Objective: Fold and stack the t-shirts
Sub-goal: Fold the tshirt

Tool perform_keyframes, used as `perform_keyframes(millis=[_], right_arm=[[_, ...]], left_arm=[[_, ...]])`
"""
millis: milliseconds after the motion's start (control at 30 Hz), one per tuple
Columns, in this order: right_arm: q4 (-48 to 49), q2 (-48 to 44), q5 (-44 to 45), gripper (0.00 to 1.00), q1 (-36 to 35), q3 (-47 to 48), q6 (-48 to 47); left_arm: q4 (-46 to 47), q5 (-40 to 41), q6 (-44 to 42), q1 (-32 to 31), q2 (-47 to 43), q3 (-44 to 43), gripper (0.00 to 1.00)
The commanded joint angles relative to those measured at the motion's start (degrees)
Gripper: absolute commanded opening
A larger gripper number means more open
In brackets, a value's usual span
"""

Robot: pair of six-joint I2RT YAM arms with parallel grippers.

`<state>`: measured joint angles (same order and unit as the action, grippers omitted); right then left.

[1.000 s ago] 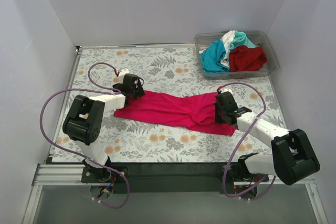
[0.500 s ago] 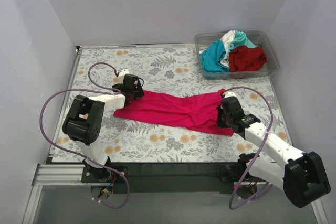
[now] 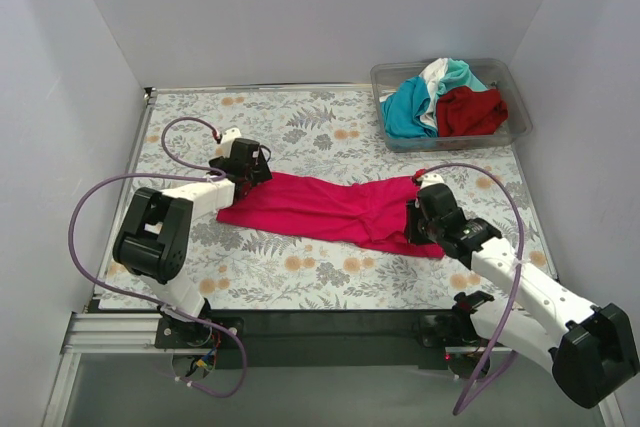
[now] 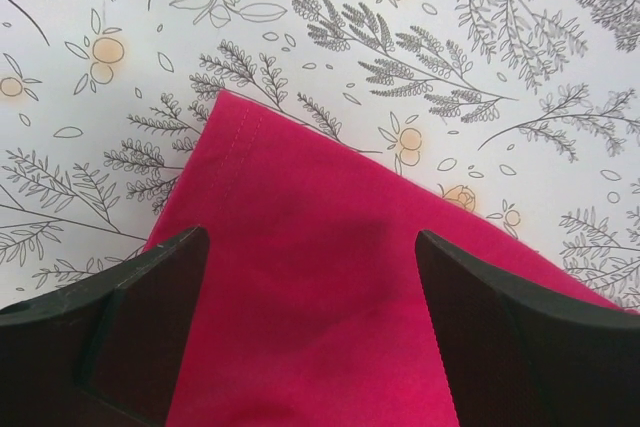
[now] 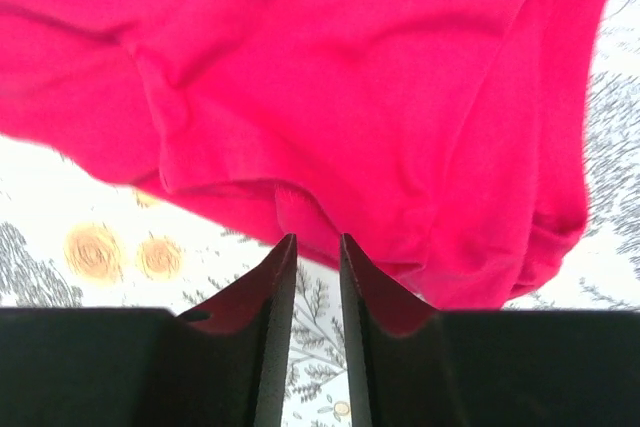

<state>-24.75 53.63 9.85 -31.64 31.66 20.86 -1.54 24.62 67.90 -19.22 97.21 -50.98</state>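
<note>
— Cloth first: how does the magenta-pink t-shirt (image 3: 330, 212) handle?

— Soft, light and limp, by my judgement. It lies stretched across the floral surface (image 3: 300, 117), rumpled at its right end, and would sag from any single pinch. It wants a hold at two corners along the hems.

— And your hands?

— My left hand (image 4: 310, 237) hangs wide open over the shirt's left corner, gripping nothing. My right hand (image 5: 312, 239) has its jaws almost together at the bunched right hem; no cloth is caught between them.

— The others?

— The teal shirt (image 3: 405, 112), white shirt (image 3: 435, 72) and dark red shirt (image 3: 470, 112) sit heaped in the clear bin (image 3: 520, 112) at the far right corner.
</note>
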Motion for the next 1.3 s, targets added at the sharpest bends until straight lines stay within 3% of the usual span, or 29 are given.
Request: perform_keyframes(millis=[0, 267, 400, 533, 767, 967, 1267], right_arm=[[3.99, 1.12, 4.3, 0.22, -0.09, 4.63, -0.73], [12.7, 18.17, 5.7, 0.2, 0.7, 11.84, -3.11], [15.43, 25.11, 10.62, 0.19, 1.66, 15.7, -4.33], [18.77, 31.52, 8.62, 0.16, 4.56, 17.12, -4.95], [21.59, 38.21, 6.68, 0.14, 10.53, 17.91, -5.83], [21.41, 43.58, 3.52, 0.12, 14.67, 17.65, -6.27], [20.01, 42.18, 2.64, 0.13, 16.17, 16.15, -6.71]], left_arm=[[-0.57, 0.78, -0.22, 0.24, -3.52, -0.34, 0.78], [6.11, -9.67, 1.18, 0.15, -1.33, -0.17, 0.77], [8.04, -9.6, 1.97, 0.06, -0.35, 1.23, 0.77], [8.57, -8.71, 1.8, 0.24, 1.31, 1.24, 0.77], [5.76, -8.89, 5.05, 2.61, 4.31, 2.19, 0.78], [5.85, -8.53, 7.86, 3.4, -1.31, 8.95, 0.77], [5.14, -8.28, 9.88, 2.79, -8.34, 14.94, 0.77]])
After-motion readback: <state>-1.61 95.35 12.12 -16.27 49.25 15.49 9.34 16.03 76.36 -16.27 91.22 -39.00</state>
